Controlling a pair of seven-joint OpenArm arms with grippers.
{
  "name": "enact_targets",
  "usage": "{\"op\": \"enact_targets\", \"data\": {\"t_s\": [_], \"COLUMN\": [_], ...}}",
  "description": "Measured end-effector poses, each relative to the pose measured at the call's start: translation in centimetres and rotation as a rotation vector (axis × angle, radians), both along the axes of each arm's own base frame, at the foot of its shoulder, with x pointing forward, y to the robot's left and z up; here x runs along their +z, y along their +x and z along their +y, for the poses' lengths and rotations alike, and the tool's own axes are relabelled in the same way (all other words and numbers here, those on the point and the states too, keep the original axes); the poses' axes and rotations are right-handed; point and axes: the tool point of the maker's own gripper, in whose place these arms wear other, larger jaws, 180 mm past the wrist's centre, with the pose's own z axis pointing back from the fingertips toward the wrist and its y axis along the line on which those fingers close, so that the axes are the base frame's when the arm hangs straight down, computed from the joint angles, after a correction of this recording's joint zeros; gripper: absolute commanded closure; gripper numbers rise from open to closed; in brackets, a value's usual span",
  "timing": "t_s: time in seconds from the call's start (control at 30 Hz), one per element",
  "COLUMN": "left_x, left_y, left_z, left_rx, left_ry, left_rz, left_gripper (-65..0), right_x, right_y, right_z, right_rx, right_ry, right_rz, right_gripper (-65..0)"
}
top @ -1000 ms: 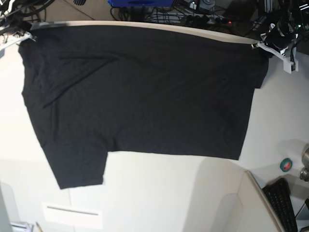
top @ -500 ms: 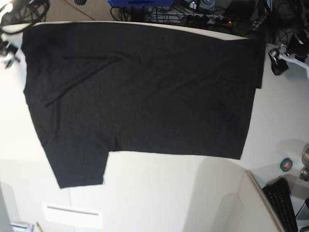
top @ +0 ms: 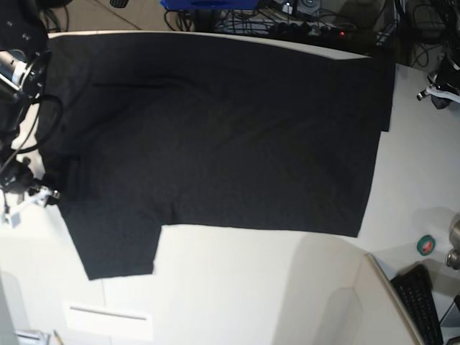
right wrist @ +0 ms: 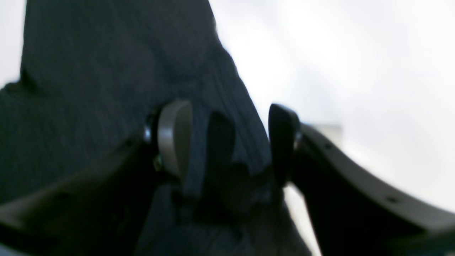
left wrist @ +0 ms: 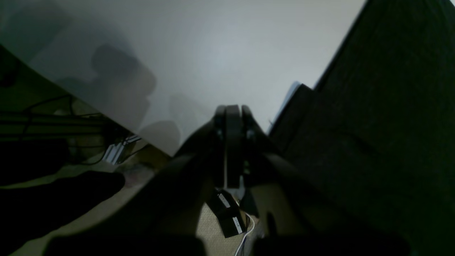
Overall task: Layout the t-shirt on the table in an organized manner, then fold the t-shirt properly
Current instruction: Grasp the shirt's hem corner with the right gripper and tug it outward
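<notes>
Step in hand: layout looks close to done; the t-shirt (top: 215,136) lies spread flat on the desk (top: 237,287), print not showing, and folding has not begun.
Shirt position: covers the far and middle part of the desk, its far edge running along the desk's far rim.
Long axis: runs left to right across the desk in the base view.
Pointing: one sleeve sticks out toward the near left; a straight edge closes the right side. I take the right edge for the hem, so the neck end would lie at the left, though no collar is visible.
Right gripper (right wrist: 224,142): at the shirt's left edge, jaws standing wide apart with cloth lying between them; not pinched on it.
Left gripper (left wrist: 231,117): off the shirt's far right corner, above bare desk; jaws pressed together, holding nothing.
Next move (judgement): each gripper needs a firm pinch on an edge or corner, the right one most readily at the left side, then a lift and carry across to make the first fold.
Risk: a thin grab could drag and wrinkle the flat cloth.
</notes>
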Motion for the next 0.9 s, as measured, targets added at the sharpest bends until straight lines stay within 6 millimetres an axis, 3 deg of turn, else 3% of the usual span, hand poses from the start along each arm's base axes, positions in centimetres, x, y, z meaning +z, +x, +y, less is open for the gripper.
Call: {"op": "enact_targets", "data": {"t_s": [0.17, 0.4, 0.47, 0.53, 0.7, 0.9], "left_x": [0.0, 0.0, 0.0, 0.0, -0.1, -0.2], "left_y": [0.0, 0.0, 0.0, 0.0, 0.0, 0.0], "left_z": [0.1, 0.1, 0.1, 0.1, 0.0, -0.1], "left_rx": [0.002, 0.002, 0.003, 0.002, 0.002, -0.001], "left_ry": [0.002, 0.002, 0.001, 0.002, 0.001, -0.003], "left_rz": [0.002, 0.001, 0.000, 0.000, 0.001, 0.003], "left_gripper": [0.0, 0.0, 0.0, 0.0, 0.0, 0.0], "right_x": [-2.4, -2.8, -3.0, -3.2, -2.8, 1.0], "right_y": [-1.2, -1.3, -1.6, -1.9, -2.0, -3.4], "right_z": [-0.3, 0.1, 0.1, 0.0, 0.0, 0.4], "right_rx": [-0.045, -0.041, -0.046, -0.046, -0.033, -0.016], "right_ry": [-0.049, -0.051, -0.051, -0.051, -0.065, -0.132], "right_rz": [0.030, 0.009, 0.006, 0.016, 0.023, 0.007], "right_gripper": [-33.5, -30.5, -18.8, 0.0, 0.0, 0.0]}}
